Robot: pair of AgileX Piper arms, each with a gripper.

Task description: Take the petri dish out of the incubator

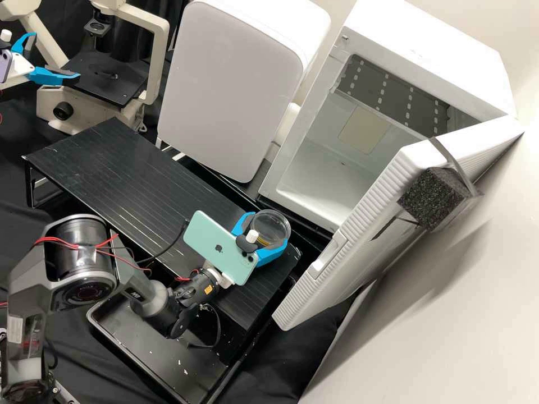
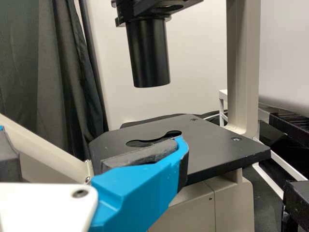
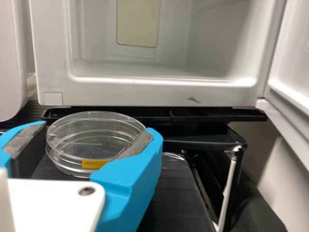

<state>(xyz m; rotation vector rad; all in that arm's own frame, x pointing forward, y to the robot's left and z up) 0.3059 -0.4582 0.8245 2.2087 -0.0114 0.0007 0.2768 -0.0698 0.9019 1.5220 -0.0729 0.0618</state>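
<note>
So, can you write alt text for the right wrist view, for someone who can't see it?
The right gripper holds a clear round dish with a yellow label between its blue fingers, before a white incubator whose door stands open.

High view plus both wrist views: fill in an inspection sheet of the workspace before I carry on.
Surface: black slatted platform, pale scuffs at edges.
Job's things: clear round petri dish with yellow label, outside the white box-shaped incubator; door open.
Clutter: small pale scraps in black tray.
Blue-fingered right pincer: shut on the dish.
Blue-fingered left pincer: open, by cream microscope.
Cables: thin red wires on right arm.
Surroundings: black curtain.
</note>
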